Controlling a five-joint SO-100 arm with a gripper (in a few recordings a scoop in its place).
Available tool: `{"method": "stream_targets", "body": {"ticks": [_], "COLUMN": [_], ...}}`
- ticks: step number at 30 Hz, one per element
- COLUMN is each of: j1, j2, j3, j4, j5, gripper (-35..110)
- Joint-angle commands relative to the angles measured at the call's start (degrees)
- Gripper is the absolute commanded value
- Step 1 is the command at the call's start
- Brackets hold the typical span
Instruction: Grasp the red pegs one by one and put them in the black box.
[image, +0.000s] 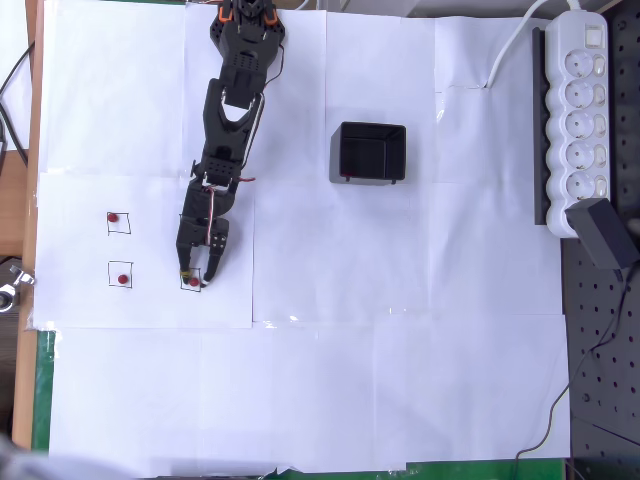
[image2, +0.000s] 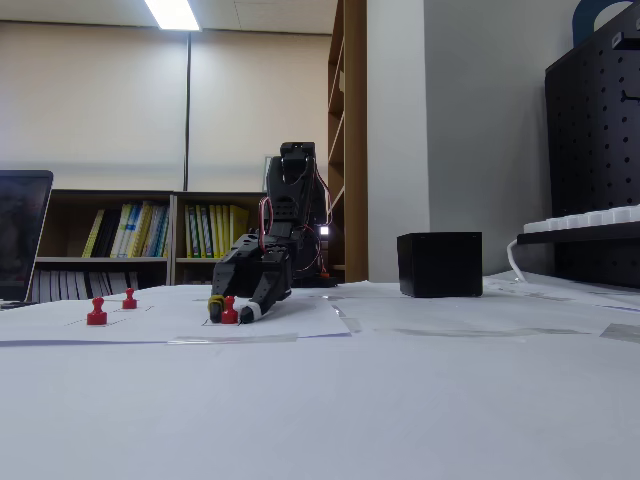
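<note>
1. At the left of the overhead view two red pegs sit apart on white paper (image: 400, 380), each inside a small drawn square: one upper (image: 113, 217), one lower (image: 123, 279). In the fixed view they stand upright at the left, one nearer (image2: 96, 314) and one farther back (image2: 129, 298).
2. Just right of them, a third red peg (image: 193, 282) lies in its own drawn square, between the tips of the gripper (image: 197, 277). In the fixed view this peg (image2: 229, 311) stands on the paper with the fingers on either side of it.
3. The jaws are spread around the peg; whether they touch it I cannot tell.
4. The black arm (image: 235, 95) runs from the top of the overhead view down to the gripper.
5. The black box (image: 368, 153) sits right of centre, well apart from the pegs; in the fixed view it (image2: 439, 264) is right of the arm.
6. A white power strip (image: 578, 110) lies along the upper right edge, with a black adapter (image: 604, 232) at its lower end.
</note>
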Motion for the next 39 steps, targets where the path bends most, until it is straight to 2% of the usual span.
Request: {"method": "stream_targets", "body": {"ticks": [1, 4, 7, 8, 14, 16, 19, 23, 30, 34, 39], "j1": [1.0, 1.1, 1.1, 0.7, -6.7, -11.7, -22.1, -34.0, -52.2, -56.9, -58.8], "j2": [0.1, -1.7, -6.2, -8.8, -24.4, -27.9, -32.3, -38.1, -40.3, -34.3, -25.8], "j3": [2.5, 2.9, 5.8, 7.2, 26.5, 35.9, 47.7, 50.2, 44.6, 40.7, 35.2], "j4": [0.9, 5.5, 21.7, 28.9, 86.8, 106.9, 129.1, 131.8, 131.7, 131.2, 124.6], "j5": [-1.0, -0.9, -2.2, -3.4, -12.0, -14.3, -18.7, -27.6, -34.2, -33.9, -33.7], "gripper": [0, 0, 0, 0, 0, 0, 0, 0, 0, 0, 0]}}
